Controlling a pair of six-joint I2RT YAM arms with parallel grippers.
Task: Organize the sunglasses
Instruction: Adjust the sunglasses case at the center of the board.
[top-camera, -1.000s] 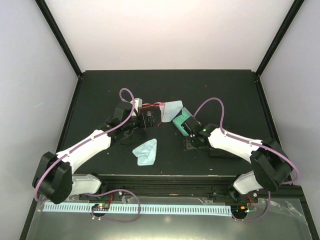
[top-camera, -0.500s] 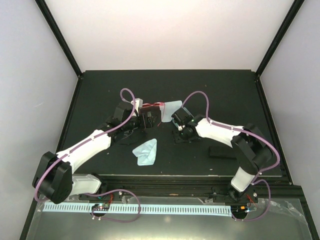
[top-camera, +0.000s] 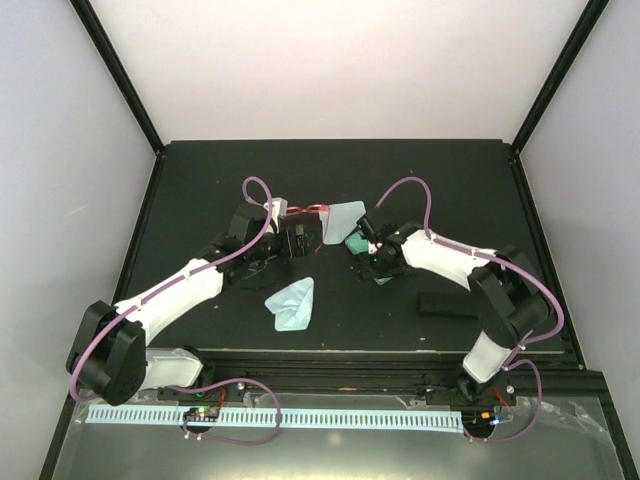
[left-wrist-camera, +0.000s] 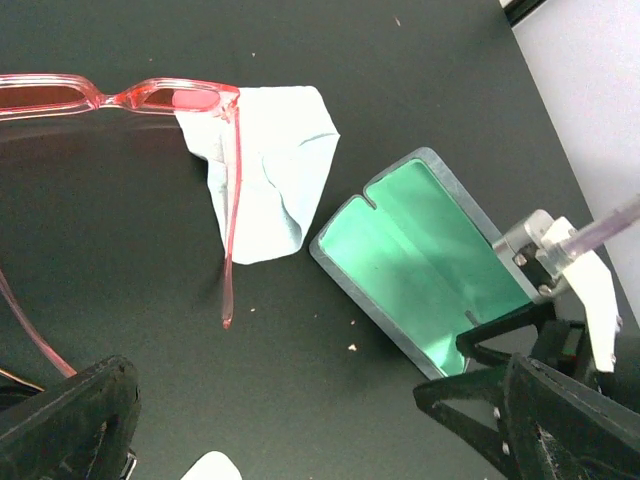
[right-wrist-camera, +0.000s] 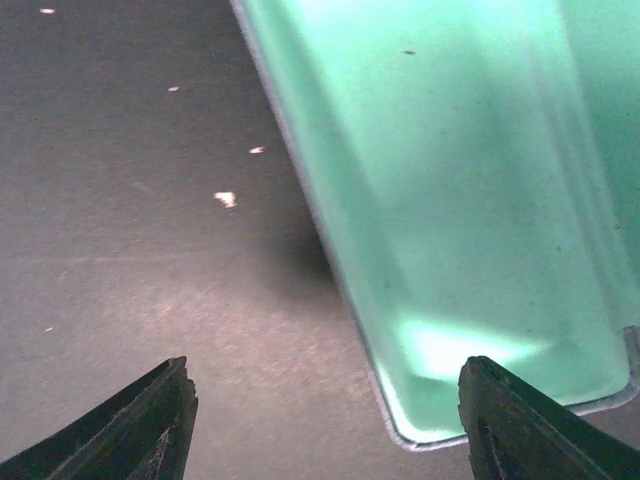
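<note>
1. A crumpled pale blue fabric cleaning cloth (top-camera: 293, 303) lies on the matte black table (top-camera: 200, 180), at 6 o'clock from the left gripper (top-camera: 293, 240) and apart from it.
2. The left gripper's black fingers (left-wrist-camera: 70, 420) are spread wide, with nothing between them.
3. The red translucent thin-framed sunglasses (left-wrist-camera: 120, 95) lie unfolded on the table at 12 o'clock from that gripper, near it but untouched. One arm crosses a second pale blue cloth (left-wrist-camera: 275, 165) at their 3 o'clock.
4. An open oblong grey case with green lining (left-wrist-camera: 420, 265) lies just beside that cloth, at its 4 o'clock.
5. The right gripper (right-wrist-camera: 325, 390) sits close over the case's end. Its fingers are spread and pinch nothing, one over bare table and the other at the case's rim.
6. A closed oblong black case (top-camera: 447, 304) lies at 4 o'clock from the right gripper, apart from it.
</note>
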